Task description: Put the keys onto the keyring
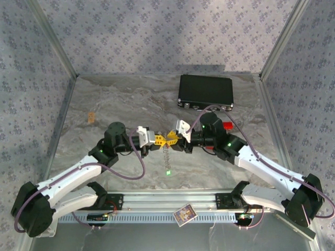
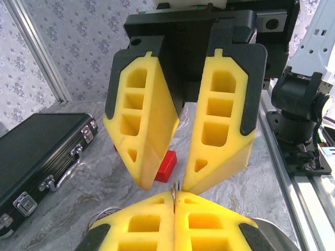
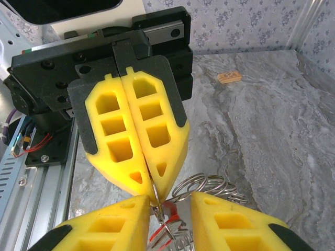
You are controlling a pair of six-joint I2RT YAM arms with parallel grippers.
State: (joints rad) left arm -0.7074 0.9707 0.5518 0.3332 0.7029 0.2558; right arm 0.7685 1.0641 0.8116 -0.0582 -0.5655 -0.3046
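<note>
keyring [image 3: 201, 185] sits over the middle of the tabletop [image 1: 104, 104], its thin wire pinched in the left gripper [image 3: 152, 184], whose fingers are pressed together. the right gripper [image 3: 168, 201] stands apart around the red key [image 3: 168, 214]. likely risk: the wire twists or slips from the foam, dropping ring and key.

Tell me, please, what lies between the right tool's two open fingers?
Right wrist view: the left tool, shut on the keyring, with a red key beside it.
</note>
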